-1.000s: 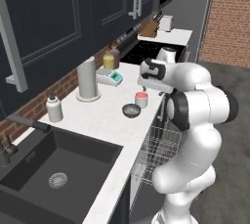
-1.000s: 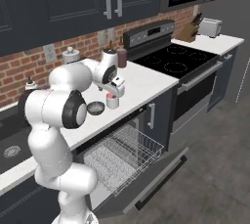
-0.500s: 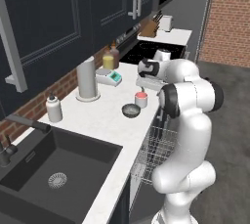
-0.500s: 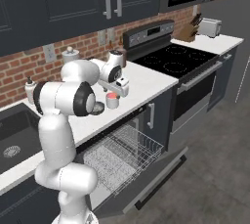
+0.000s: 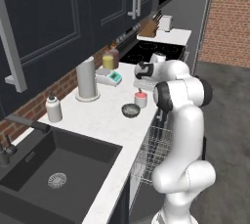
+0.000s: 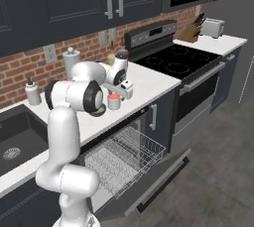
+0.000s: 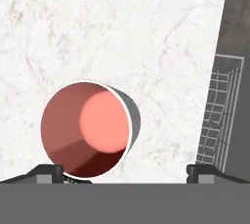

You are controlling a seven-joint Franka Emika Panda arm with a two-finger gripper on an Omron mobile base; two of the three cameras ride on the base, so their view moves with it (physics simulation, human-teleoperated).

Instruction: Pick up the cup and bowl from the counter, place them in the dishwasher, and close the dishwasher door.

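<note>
The cup [image 7: 88, 129], white with a reddish-pink inside, stands upright on the white counter [image 7: 122, 22] near its front edge. My gripper [image 7: 126, 170] hangs open straight above it, and the cup sits toward the left fingertip [image 7: 46, 171]. The base views show the hand [image 5: 144, 71] just over the cup [image 5: 140, 99] without touching it. The dark grey bowl [image 5: 130, 110] lies beside the cup, toward the sink. Below the counter the dishwasher door [image 6: 154, 184] is dropped open and the wire rack [image 6: 124, 154] is pulled out.
A tall grey cylinder [image 5: 87, 78], a white pump bottle [image 5: 53, 109] and small bottles [image 5: 108, 60] stand along the brick wall. The black sink [image 5: 53, 169] lies to the left and the stove [image 6: 178, 65] to the right. The rack's edge [image 7: 219, 115] shows beyond the counter edge.
The arm's elbow has swung round and the hand has shifted and come lower over the cup. The jaws stay open, and cup and bowl have not moved.
</note>
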